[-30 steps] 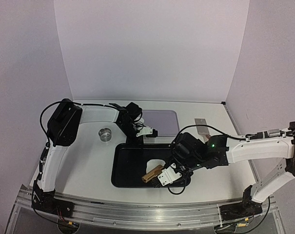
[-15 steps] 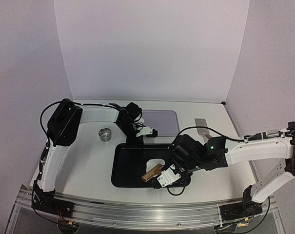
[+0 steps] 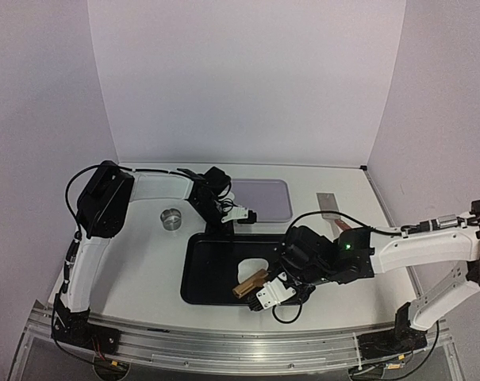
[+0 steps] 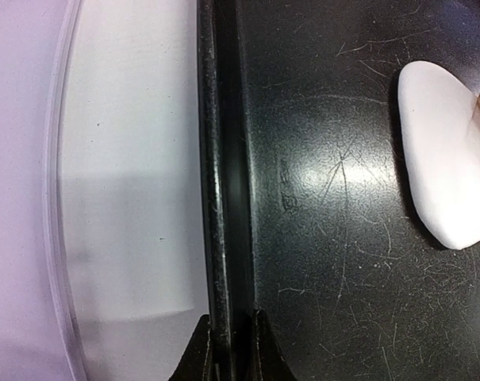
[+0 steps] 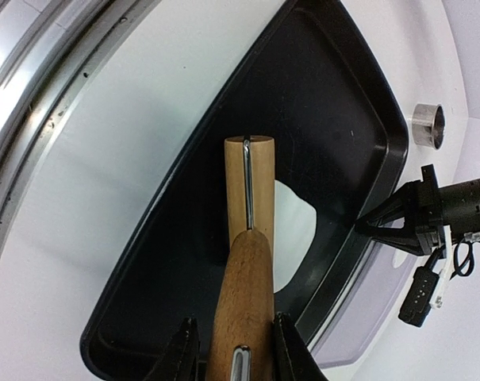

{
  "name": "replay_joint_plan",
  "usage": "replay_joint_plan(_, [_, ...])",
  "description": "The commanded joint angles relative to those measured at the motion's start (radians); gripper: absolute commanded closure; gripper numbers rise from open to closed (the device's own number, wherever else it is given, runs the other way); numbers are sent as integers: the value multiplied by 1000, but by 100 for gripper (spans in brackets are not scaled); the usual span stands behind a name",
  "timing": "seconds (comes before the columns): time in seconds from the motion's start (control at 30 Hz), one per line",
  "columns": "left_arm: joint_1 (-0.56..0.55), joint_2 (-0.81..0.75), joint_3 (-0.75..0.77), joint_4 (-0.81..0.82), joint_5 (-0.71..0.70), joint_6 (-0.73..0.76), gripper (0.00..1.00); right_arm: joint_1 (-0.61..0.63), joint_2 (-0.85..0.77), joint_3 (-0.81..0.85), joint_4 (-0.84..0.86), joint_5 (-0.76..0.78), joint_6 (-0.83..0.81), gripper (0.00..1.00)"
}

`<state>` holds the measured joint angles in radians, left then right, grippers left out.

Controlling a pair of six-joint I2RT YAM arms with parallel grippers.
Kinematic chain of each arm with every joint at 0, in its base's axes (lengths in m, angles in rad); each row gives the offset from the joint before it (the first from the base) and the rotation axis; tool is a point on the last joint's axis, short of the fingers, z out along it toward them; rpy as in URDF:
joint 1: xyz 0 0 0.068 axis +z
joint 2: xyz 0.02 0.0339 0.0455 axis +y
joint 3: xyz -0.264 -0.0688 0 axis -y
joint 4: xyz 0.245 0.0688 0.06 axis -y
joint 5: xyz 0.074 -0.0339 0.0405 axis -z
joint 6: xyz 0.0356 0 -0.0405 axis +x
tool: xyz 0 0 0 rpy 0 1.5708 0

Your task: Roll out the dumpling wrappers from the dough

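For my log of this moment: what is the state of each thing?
tray: flat on table, rim gripped
dough: flattened, lying in tray
rolling pin: held, roller over dough
left gripper: shut on tray rim
right gripper: shut on rolling pin
metal ring: upright, on table

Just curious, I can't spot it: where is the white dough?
In the top view, the soft white dough lies near the middle of the black tray, right by the wooden roller in the right claw.
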<state>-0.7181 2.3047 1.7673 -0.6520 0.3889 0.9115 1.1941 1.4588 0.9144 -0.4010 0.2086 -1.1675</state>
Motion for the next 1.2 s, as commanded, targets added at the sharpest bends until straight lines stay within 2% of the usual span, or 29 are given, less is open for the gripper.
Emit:
replay_joint_plan(0.0, [-6,6,-15,37,-88,142,100,2,111,-25,-260,-30,63,100])
replay_joint_plan(0.2, [-6,7,1,29,-90,141,100,-2,202,58,-205,-23,55,100])
replay_joint_plan(0.53, [-6,-5,-11,37,-88,138,100,71,33,-99,-318,-9,195,100])
replay_joint_plan(0.77, [-7,3,10,23,-87,135,100,46,147,-1,-258,24,162,100])
replay_joint_plan(0.87, [-7,0,10,22,-90,138,100,47,83,-11,-265,30,175,100])
replay_joint_plan(1.0, [-8,0,12,26,-93,139,100,50,-82,-16,-354,57,177,100])
replay_joint_plan(1.1, [-8,6,23,28,-91,136,100,40,-136,55,-386,122,144,100])
replay_joint_plan(1.17, [-9,11,32,28,-90,135,100,9,-109,136,-369,130,143,100])
